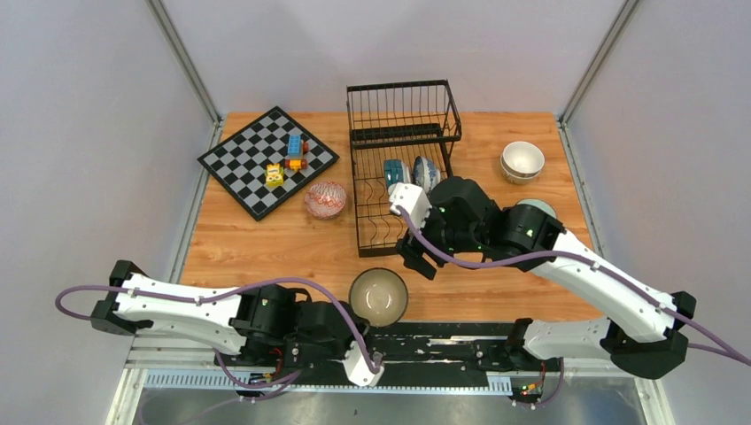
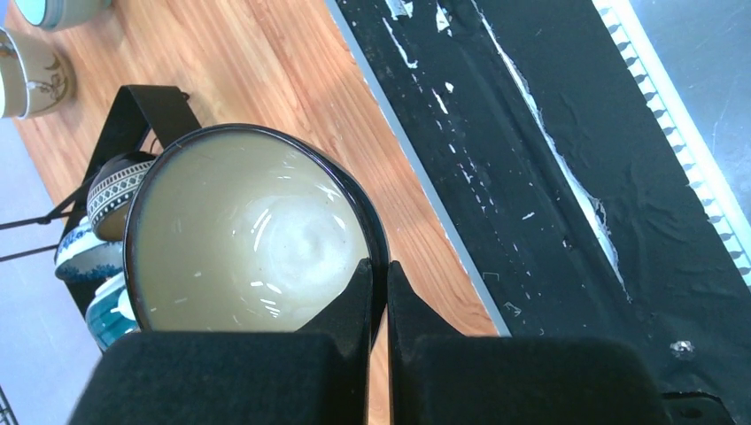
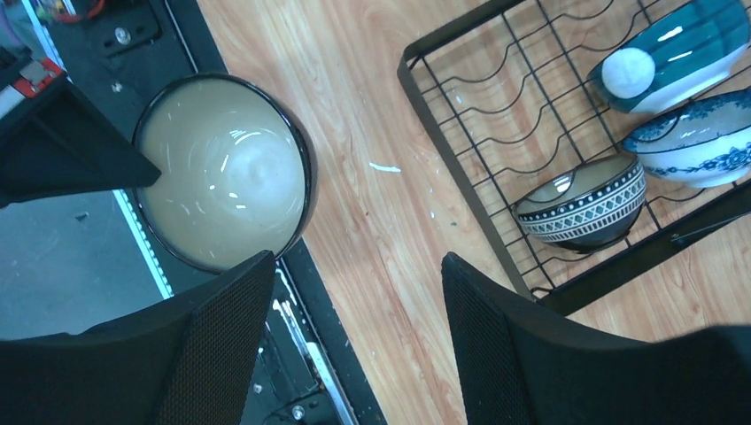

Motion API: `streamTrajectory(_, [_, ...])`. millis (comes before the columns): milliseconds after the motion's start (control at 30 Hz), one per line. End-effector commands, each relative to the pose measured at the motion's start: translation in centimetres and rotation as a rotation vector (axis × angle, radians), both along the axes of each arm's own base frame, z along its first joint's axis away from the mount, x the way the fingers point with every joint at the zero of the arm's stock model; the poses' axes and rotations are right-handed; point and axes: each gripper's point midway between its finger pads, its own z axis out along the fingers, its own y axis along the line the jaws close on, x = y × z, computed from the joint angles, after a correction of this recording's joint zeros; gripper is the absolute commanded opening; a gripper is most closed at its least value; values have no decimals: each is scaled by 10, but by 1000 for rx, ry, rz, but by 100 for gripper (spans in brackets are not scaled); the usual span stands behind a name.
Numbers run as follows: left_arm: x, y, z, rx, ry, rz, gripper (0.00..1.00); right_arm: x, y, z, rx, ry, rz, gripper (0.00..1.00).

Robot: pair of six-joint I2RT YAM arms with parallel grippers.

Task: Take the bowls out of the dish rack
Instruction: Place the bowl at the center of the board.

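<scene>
Showing the right gripper, jaws apart and empty, just off the near end of the dish rack; the patterned bowl tilted inside lies nearest this arm. The left gripper clamps the cream bowl by its rim at the worktop edge.

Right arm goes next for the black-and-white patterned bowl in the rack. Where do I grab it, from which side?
Pinch the rim, one finger inside, one on the patterned band. The patterned bowl leans in the dish rack with its mouth partly showing. Probably best from above, over the empty dividers: the blue-white bowl sits close on its other side.
</scene>
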Motion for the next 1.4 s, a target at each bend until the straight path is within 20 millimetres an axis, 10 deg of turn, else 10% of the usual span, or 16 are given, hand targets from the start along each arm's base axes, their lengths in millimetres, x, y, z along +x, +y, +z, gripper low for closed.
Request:
streamTrajectory(0, [5, -22, 28, -156, -76, -18, 0, -9, -3, -20, -76, -3, 27, 70])
streamTrajectory(1367, [-2, -30, 22, -215, -14, 16, 0, -33, 34, -105, -182, 149, -12, 21])
